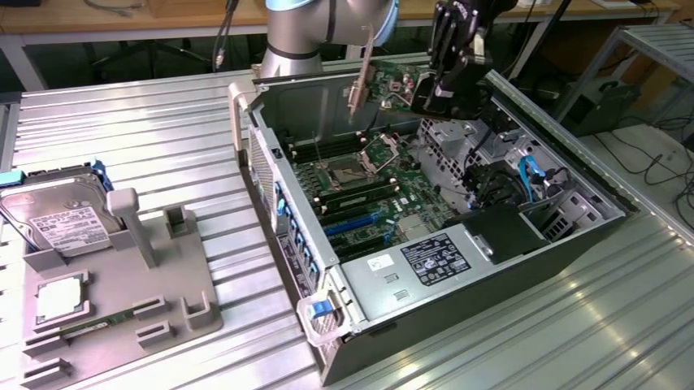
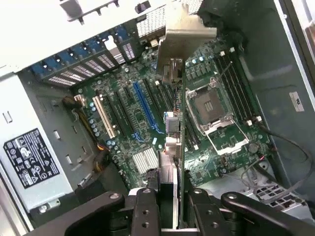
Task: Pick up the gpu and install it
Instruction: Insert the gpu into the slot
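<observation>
Gripper (image 2: 170, 199) right up close, jaws pinching the gpu (image 2: 172, 123) from both sides, card edge-on over the open PC.

So in the wrist view the two black fingers (image 2: 145, 209) are clamped on the near end of the card. Its silver bracket (image 2: 184, 39) sticks out at the far end. Underneath is the motherboard (image 2: 123, 83). The card hangs above it, just beside the long blue slot (image 2: 142, 103) and not seated in anything. The empty CPU socket (image 2: 206, 105) sits on the card's other side. In the exterior view the gray holder (image 1: 162, 268) with the hard drive (image 1: 60, 219) is up front on that view's left. It's well apart from the computer case (image 1: 325, 349), and the gpu is held up at the case's far end.
</observation>
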